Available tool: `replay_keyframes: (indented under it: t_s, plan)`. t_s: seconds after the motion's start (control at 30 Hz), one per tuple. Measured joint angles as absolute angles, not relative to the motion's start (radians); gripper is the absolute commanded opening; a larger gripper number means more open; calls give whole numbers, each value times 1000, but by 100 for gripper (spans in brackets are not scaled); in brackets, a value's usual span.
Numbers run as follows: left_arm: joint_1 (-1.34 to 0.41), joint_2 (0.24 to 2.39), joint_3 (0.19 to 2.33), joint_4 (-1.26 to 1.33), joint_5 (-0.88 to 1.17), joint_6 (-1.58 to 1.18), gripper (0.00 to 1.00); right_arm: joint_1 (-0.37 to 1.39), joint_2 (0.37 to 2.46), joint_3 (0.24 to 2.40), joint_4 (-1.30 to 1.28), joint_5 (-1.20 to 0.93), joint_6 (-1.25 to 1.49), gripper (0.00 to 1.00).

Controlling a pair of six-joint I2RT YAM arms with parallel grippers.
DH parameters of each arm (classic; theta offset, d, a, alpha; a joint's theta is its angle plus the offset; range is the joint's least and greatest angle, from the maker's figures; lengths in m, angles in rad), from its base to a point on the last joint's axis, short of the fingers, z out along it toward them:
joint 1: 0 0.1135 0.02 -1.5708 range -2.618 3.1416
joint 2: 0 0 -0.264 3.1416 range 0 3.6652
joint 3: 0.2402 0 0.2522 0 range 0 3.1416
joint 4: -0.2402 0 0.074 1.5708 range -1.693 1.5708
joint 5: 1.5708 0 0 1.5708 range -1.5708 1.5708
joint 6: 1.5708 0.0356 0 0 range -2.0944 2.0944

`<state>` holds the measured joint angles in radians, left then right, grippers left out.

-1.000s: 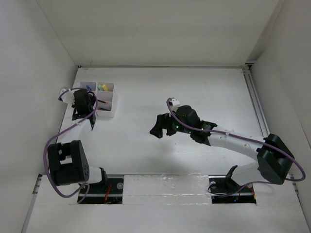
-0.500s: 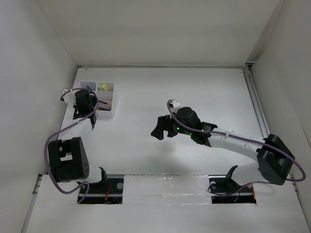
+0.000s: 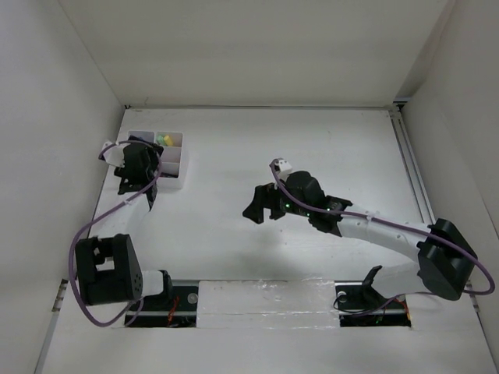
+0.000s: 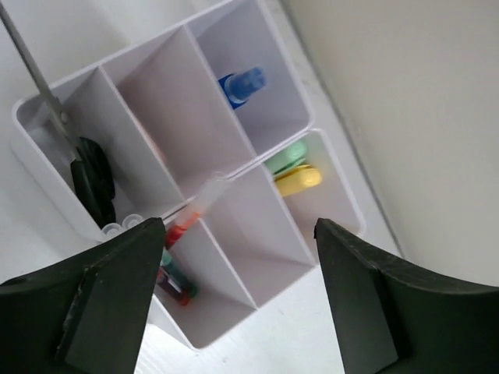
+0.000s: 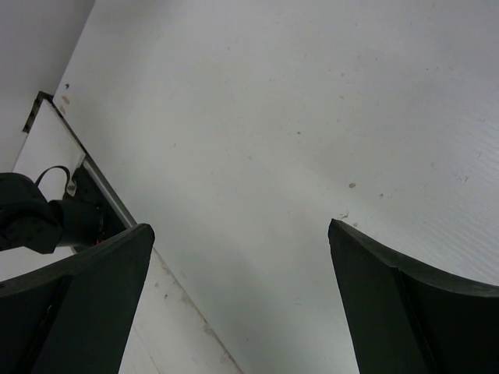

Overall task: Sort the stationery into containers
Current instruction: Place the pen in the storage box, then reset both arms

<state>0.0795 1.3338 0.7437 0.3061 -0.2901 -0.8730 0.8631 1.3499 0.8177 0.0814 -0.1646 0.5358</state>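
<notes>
Moved, top view: since the earlier frame the left fingers (image 3: 136,165) have edged further over the organizer box (image 3: 178,156) at the far left of the counter (image 3: 327,140). They have also gone from nearly shut to wide. The right fingers (image 3: 261,209) hang mid-counter as before.
Meaning: we judge a pen has just been let go into the box, so this placement is done.
Loose stationery, top view: we see none on the counter, so the sort looks close to finished.
Left wrist view, fingers: wide apart, holding nothing, above the box.
Compartments: six.
Scissors (image 4: 92,178): one, in an end compartment.
Blue-capped bottle (image 4: 242,80): one, in a corner compartment.
Highlighters: two showing, a green highlighter (image 4: 284,156) and a yellow highlighter (image 4: 299,179), together in one compartment.
Red pens (image 4: 178,238): at least two, in the compartment next to the scissors; one leans on a divider.
Bare compartments: two, the middle pair.
Right wrist view, fingers: wide, with only counter between them.
</notes>
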Motion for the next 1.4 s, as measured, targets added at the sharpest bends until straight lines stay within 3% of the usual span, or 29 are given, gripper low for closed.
replay_keyframes:
  t_s: [0.2, 0.23, 0.6, 0.97, 1.2, 1.4]
  plan:
    - [80, 1149, 796, 250, -293, -870, 87, 863, 1327, 818, 70, -160, 527, 100]
    - [80, 1117, 815, 231, -294, -870, 100, 863, 1320, 818, 66, -157, 524, 100]
    - [80, 893, 1115, -60, -182, -713, 100, 870, 1124, 827, -140, -8, 458, 100]
    - [80, 546, 968, -299, 96, -519, 100, 913, 728, 955, -478, 303, 399, 100]
    - [80, 390, 920, -399, 100, -491, 100, 918, 641, 1136, -676, 399, 407, 100]
    - [80, 359, 888, -435, 76, -491, 100, 918, 567, 1170, -807, 527, 422, 100]
